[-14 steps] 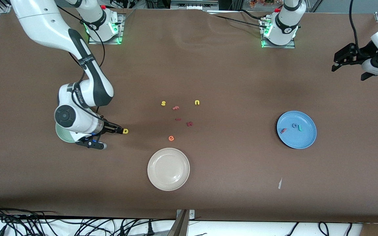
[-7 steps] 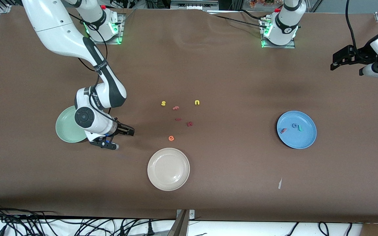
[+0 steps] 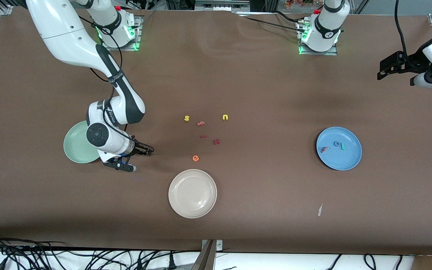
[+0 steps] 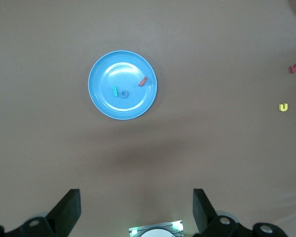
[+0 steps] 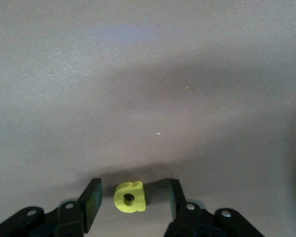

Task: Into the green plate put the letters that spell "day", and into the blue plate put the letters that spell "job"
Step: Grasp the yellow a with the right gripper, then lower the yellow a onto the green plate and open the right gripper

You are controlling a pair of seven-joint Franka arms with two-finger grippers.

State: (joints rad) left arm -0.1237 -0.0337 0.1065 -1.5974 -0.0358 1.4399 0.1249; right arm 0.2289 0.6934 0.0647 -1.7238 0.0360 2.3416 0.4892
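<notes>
My right gripper [image 5: 131,197] was low over the brown table [image 3: 261,86], just beside the round pale mint-green plate [image 3: 74,148]. Its jaws stood open around the tiny yellow foam letter "a" [image 5: 129,196], a gap showing on each side. My left gripper [image 4: 136,210] waited with its jaws wide open, holding nothing, high above the left arm's end of the table. In the round mid-blue plate [image 3: 349,160] lay the teal "j" [image 3: 343,147], the blue ring-shaped "o" [image 3: 336,143] and the salmon-red "b" [image 3: 324,149].
</notes>
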